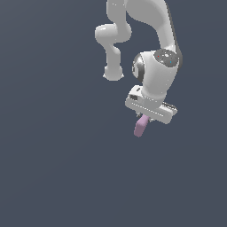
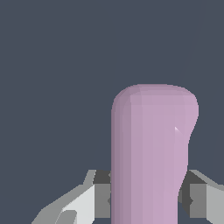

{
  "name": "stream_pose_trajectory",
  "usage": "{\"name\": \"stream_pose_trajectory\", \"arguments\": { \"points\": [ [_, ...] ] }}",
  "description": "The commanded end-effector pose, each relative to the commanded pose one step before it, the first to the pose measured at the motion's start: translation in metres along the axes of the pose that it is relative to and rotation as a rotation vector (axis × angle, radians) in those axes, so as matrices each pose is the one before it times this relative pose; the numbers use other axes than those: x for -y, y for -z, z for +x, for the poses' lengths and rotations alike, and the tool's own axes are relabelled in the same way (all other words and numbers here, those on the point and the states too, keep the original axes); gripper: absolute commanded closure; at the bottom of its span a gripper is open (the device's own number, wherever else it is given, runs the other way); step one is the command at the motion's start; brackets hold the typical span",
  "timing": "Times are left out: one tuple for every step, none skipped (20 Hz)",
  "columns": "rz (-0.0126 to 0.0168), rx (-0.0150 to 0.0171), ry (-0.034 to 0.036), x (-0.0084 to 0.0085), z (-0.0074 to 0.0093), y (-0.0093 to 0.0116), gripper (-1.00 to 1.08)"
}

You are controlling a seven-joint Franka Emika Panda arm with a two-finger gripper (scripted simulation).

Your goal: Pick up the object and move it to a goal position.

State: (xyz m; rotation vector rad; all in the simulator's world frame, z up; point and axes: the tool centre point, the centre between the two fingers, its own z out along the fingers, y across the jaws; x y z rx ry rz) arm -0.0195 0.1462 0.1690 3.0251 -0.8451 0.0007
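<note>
Wrist view: you see the gripper [image 2: 146, 194] clenched on the object [image 2: 151, 148], fingers [image 2: 89, 199] pressing both flanks. Exterior view: object [image 1: 141, 126] pokes out toward 7 o'clock beneath the gripper [image 1: 145, 118]

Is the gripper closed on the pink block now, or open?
Closed on it. In the wrist view the fingers press both sides of the pink block; in the exterior view it hangs from the gripper.
</note>
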Motion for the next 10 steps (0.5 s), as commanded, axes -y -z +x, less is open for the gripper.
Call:
{"name": "stream_pose_trajectory", "arguments": {
  "points": [
    [-0.00006, 0.00002, -0.00238, 0.01535, -0.01075, 0.00714, 1.08],
    [0.0, 0.0, 0.0, 0.0051, -0.00343, 0.00215, 1.08],
    [0.0, 0.0, 0.0, 0.00453, -0.00298, 0.00189, 1.08],
    [0.0, 0.0, 0.0, 0.00396, -0.00252, 0.00163, 1.08],
    [0.0, 0.0, 0.0, 0.00338, -0.00206, 0.00137, 1.08],
    [0.00032, 0.00036, 0.00008, 0.00277, -0.00157, 0.0011, 1.08],
    [0.0, 0.0, 0.0, 0.00219, -0.00114, 0.00083, 1.08],
    [0.0, 0.0, 0.0, 0.00154, -0.00072, 0.00056, 1.08],
    [0.0, 0.0, 0.0, 0.00087, -0.00036, 0.0003, 1.08],
    [0.0, 0.0, 0.0, 0.00028, -0.0001, 0.00009, 1.08]
  ]
}}
